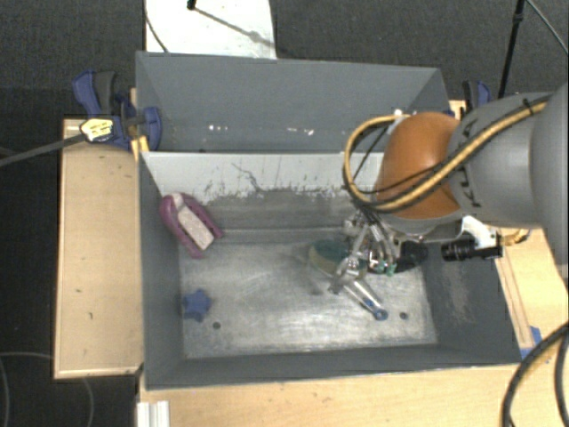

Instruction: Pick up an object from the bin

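My gripper [360, 261] is down in the right half of the bin, low over the floor. A dull green rounded thing [327, 254] lies just to its left, touching or nearly touching it. A slim silver stick with a blue tip [369, 301] pokes out from under the gripper toward the front right. Whether either one is gripped cannot be told.
A pink and purple block [189, 223] leans against the left wall at the back. A small blue lump [196, 303] sits near the front left corner. The arm with its orange cover and looped cables hangs over the bin's right side.
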Motion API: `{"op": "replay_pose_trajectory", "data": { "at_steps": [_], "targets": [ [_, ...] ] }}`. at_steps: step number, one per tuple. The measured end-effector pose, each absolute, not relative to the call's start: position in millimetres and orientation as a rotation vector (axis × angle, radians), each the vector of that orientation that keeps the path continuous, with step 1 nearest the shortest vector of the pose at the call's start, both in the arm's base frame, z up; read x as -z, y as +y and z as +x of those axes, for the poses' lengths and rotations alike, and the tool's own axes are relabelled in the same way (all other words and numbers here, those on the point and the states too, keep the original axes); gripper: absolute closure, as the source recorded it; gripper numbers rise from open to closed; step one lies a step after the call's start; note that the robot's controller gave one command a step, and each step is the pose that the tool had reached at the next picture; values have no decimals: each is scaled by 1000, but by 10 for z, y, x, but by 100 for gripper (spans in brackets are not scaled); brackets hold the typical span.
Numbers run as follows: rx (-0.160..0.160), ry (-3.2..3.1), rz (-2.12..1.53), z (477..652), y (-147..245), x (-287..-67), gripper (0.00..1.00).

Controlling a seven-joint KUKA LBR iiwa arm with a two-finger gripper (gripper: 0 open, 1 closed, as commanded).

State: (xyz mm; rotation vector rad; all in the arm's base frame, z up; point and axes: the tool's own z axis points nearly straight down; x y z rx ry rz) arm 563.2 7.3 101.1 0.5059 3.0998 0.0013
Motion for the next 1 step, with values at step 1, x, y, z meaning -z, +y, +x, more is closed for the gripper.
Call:
{"op": "replay_pose_trajectory", "data": {
  "at_steps": [1],
  "targets": [
    [-3,2921,1163,5578,-160,-1005,0]
  ]
}}
